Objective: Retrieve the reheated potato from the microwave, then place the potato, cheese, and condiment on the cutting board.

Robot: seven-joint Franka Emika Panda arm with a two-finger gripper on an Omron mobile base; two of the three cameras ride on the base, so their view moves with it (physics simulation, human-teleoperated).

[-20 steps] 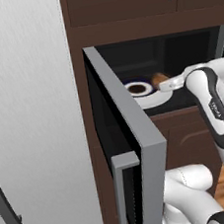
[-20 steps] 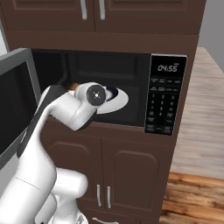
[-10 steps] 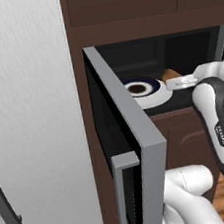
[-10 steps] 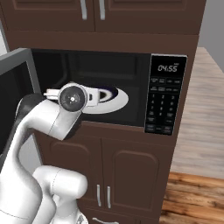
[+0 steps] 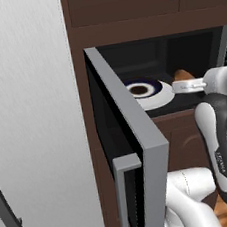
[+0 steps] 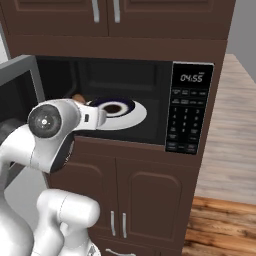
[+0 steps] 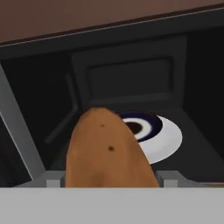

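Note:
The microwave [image 6: 190,115] stands open, its grey-framed door [image 5: 140,147] swung out to the left. Inside lies the white turntable plate [image 5: 148,92] [image 6: 117,112] [image 7: 159,135] with a dark ring. My gripper [image 7: 111,179] is at the microwave's mouth, shut on the brown potato [image 7: 107,153], which sits between the two fingertips. From the base cameras the potato [image 5: 184,74] [image 6: 77,98] peeks out just behind the white hand [image 5: 187,85], beside the plate's edge. The cheese, the condiment and the cutting board are out of view.
Dark wood cabinets surround the microwave above and below [image 6: 120,185]. A tall pale grey panel [image 5: 31,120] stands left of the open door. The door's edge juts out close to my arm [image 5: 217,143]. Wooden floor [image 6: 220,220] lies at the lower right.
The hand has drawn back from over the plate toward the microwave's opening, carrying the potato with it. The jaws have stayed the same.

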